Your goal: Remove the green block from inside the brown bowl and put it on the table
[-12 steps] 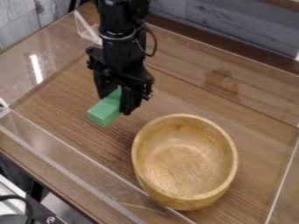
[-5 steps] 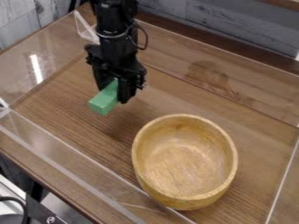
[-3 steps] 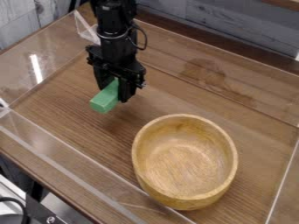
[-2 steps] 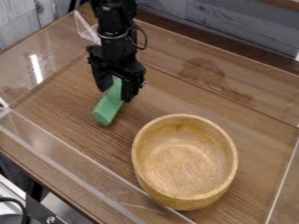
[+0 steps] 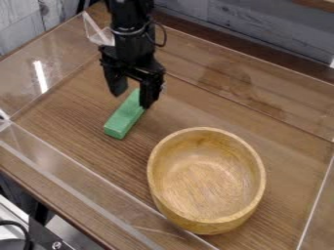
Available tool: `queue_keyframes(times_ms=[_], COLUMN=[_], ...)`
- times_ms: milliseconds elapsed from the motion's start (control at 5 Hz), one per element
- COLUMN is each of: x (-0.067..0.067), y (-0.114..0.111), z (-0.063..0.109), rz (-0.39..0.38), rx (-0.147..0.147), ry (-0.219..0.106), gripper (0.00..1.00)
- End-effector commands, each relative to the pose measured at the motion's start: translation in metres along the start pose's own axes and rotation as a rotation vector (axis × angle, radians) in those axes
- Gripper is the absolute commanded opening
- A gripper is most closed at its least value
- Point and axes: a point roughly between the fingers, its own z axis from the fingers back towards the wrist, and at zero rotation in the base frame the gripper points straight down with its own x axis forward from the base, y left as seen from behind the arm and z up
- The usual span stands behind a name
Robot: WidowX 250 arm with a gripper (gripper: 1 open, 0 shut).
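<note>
green block (image 5: 124, 116) on brown wood table (image 5: 73, 119), fingers (image 5: 135, 93) apart above, white plank wall (image 5: 248, 26) behind

The block (image 5: 124, 115) is a plain, solid green. The bowl (image 5: 206, 180) is pale yellowish tan, its rim a touch lighter than the shaded inside, with grain that looks faint at this sharpness. The worktop (image 5: 78, 116) is warm brown with fine wood-grain streaks and a dark knot mark toward the back. The gripper (image 5: 132, 86) is black, and the boards (image 5: 261, 37) behind are grey, streaked darker, above a dark reddish-brown strip (image 5: 241, 55).
</note>
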Motion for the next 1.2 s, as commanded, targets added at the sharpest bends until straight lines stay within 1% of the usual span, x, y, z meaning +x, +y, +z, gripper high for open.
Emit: queue_keyframes(times_ms=[0,200,600,1000], x=[0.013,0.016,0.021,0.025], y=[-0.002,-0.005,-0.010,-0.012], z=[0.019,0.025,0.031,0.035], rz=[-0.008,-0.011,-0.018,-0.020], rx=[-0.005,-0.023,-0.050,-0.070], ry=[-0.044,-0.040,-0.036,-0.038], gripper=[1.00,1.00,1.00,1.00])
